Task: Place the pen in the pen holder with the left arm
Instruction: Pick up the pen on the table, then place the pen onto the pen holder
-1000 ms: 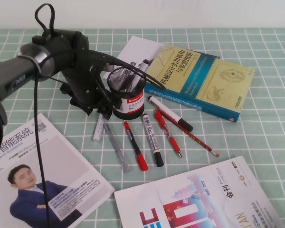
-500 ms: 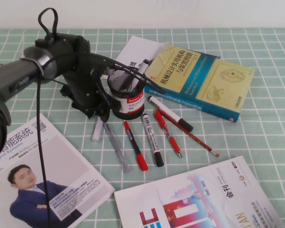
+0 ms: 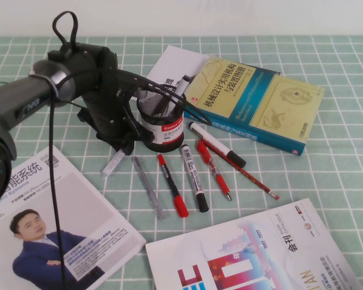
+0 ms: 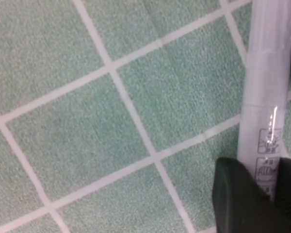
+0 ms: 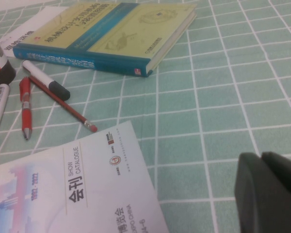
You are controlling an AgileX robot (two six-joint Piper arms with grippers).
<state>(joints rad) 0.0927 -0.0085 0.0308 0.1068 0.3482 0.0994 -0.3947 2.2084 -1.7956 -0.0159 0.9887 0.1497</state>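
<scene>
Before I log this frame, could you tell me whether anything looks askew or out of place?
The pen lies slanted on the cloth, one end under the left pincer beside the holder, not in it. Other pens lie loose nearby. The right pincer sits parked, apart. Nothing looks spilled or damaged.

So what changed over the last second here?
The left gripper, beside the pen holder, has closed on the pen and swung its free end toward the robot's left, away from the grey pen. The markers, books and magazines stayed put. The right gripper is parked apart, shut.
</scene>
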